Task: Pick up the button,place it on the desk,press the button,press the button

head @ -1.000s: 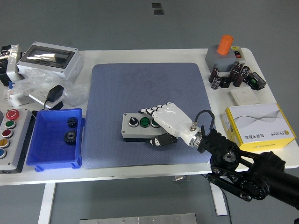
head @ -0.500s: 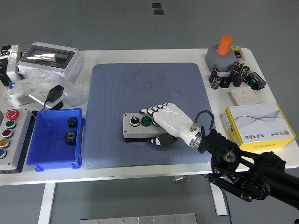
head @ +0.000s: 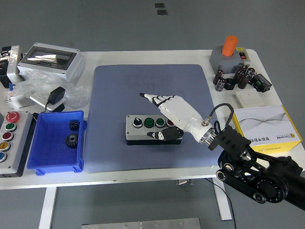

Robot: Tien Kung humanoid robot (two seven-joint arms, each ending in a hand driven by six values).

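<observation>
A grey button box point(head: 138, 133) lies flat on the blue mat point(head: 119, 90), near the mat's front middle. Its top carries a black knob point(head: 137, 123), a green button point(head: 149, 122) and more buttons partly hidden by my hand. My right hand point(head: 162, 109) hovers over the box's right half, its white fingers point(head: 151, 98) stretched out and pointing up-left, clear of the box top. The thumb point(head: 157, 135) lies along the box's front side. The hand is open and holds nothing. My left arm is out of sight.
At the left stand a blue bin point(head: 52, 160) with two black gears, a panel of coloured buttons point(head: 8, 136), a grey enclosure point(head: 50, 59) and a plastic bag with a black adapter point(head: 57, 95). At the right are an orange-topped grey device point(head: 228, 55), dark capacitors point(head: 238, 76) and a yellow-white carton point(head: 264, 126).
My right hand has lifted off the button box; its fingers went from curled over the buttons to stretched out up-left. The box has stayed in place on the mat.
</observation>
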